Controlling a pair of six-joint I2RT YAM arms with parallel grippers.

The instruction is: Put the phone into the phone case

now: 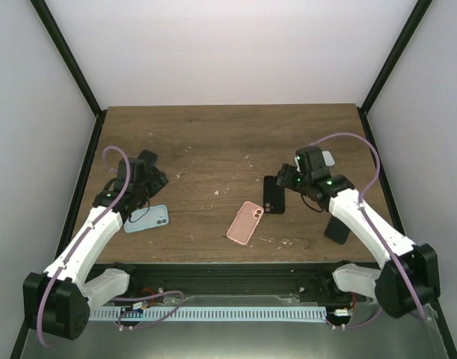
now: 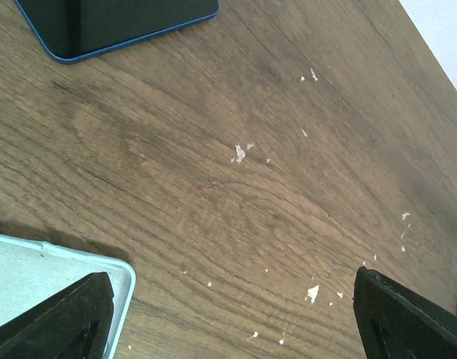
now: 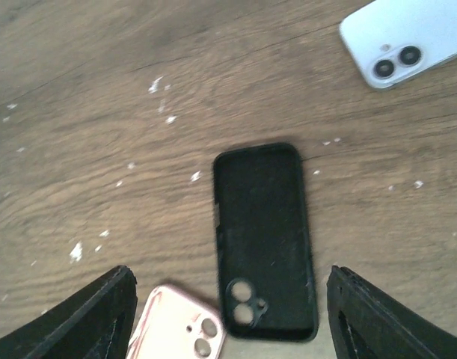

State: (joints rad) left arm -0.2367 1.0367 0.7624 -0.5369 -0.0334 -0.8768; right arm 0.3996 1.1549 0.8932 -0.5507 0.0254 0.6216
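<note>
A black phone case (image 3: 264,239) lies hollow side up, also seen in the top view (image 1: 273,194). My right gripper (image 3: 229,271) hovers open by its far end, one finger on each side (image 1: 292,179). A light blue phone (image 3: 408,37) lies back up just beyond it (image 1: 327,158). A pink case (image 3: 176,329) rests by the left finger (image 1: 246,222). My left gripper (image 2: 234,275) is open over bare wood (image 1: 146,183). A pale blue case (image 2: 48,262) sits at its left finger (image 1: 147,218), and a dark-screened phone with a blue rim (image 2: 116,26) lies farther off.
A dark flat slab (image 1: 337,228) lies beside the right arm near the table's front edge. White flecks (image 2: 239,153) dot the wooden tabletop (image 1: 228,142). Black frame posts and pale walls close in the table on three sides.
</note>
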